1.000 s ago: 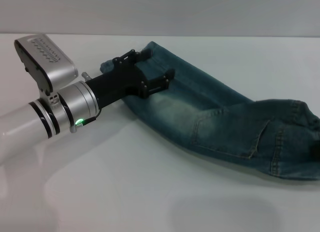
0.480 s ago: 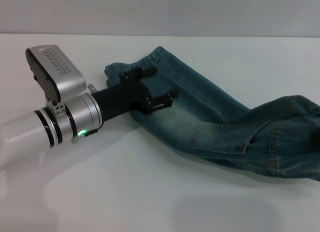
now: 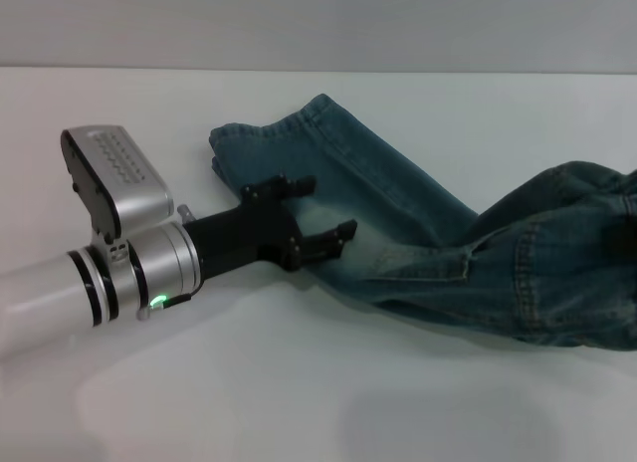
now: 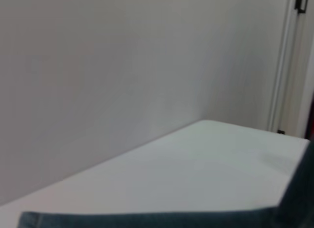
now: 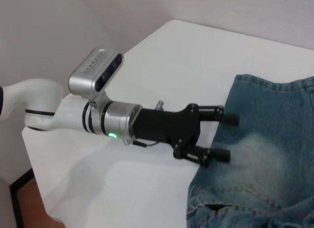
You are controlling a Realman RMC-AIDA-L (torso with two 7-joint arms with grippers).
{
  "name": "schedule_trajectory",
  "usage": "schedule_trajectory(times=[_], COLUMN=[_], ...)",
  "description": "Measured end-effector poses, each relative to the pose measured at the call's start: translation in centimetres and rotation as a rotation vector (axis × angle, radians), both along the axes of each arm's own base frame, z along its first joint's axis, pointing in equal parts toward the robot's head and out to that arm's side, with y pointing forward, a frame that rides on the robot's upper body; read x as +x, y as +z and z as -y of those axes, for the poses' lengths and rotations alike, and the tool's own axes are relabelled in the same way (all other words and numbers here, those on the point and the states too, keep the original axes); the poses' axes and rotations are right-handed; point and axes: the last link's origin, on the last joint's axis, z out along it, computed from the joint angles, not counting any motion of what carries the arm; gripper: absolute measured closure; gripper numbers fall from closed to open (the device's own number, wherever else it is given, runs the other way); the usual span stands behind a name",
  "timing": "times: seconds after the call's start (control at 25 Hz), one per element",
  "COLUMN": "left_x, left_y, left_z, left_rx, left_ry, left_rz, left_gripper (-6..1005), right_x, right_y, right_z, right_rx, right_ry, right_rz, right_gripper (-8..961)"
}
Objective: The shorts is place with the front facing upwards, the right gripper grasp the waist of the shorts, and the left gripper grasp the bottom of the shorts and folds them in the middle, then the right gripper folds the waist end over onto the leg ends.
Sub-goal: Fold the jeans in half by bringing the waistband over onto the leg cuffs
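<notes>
Head view: on the white counter (image 3: 299, 382) the denim shorts (image 3: 418, 233) lie folded lengthwise, waist end lifted at the far right, as the left end effector (image 3: 328, 208), fingers spread and released, sits over the leg's near side edge.

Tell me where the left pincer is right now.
In the head view, the left pincer sits left of centre, open, over the near edge of the shorts leg.

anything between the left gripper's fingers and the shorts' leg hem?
Nothing but denim. In the head view the open left gripper sits over the shorts, and faded fabric fills the stretch up to the leg hem. The right wrist view agrees.
</notes>
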Motion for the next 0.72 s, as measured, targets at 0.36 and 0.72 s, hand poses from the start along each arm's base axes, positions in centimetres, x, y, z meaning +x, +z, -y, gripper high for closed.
schedule_trajectory(times=[0.36,0.72], left_x=[-0.3,1.4], left_y=[-0.5,-2.6], left_z=[1.7,3.8], left_rx=[-0.062,-0.108], left_ry=[-0.01,-0.046], left_rz=[0.019,0.03], left_gripper=[167,168], right_x=[-1.0,-1.2], right_y=[-0.5,-0.8], right_z=[-1.3,-2.6], right_rx=[-0.024,-0.013], right_ry=[-0.002,-0.016], right_rz=[-0.035,-0.051], right_gripper=[876,877])
